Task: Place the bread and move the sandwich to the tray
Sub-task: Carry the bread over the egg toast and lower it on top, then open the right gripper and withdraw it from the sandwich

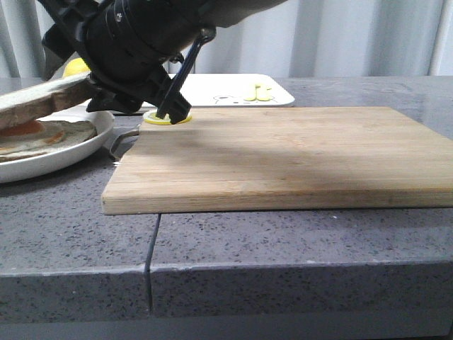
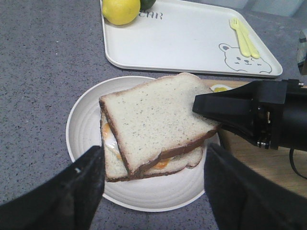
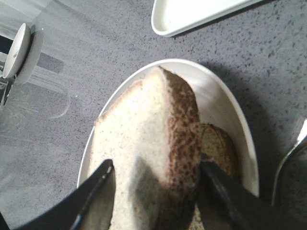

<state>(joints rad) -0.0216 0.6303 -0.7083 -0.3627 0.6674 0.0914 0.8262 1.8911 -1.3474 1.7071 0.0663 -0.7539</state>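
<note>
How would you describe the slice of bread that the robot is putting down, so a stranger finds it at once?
Find the round white plate beside the bamboo cutting board. The bread is the upper, tilted slice there, held at one edge by the right hand. The slice under it carries a fried egg.

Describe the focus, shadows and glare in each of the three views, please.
Front view: the right arm looms dark and soft, casting a shadow on the cutting board. Left wrist view: sharp, evenly lit top bread slice. Right wrist view: the bread is blurred; the plate rim glares.
</note>
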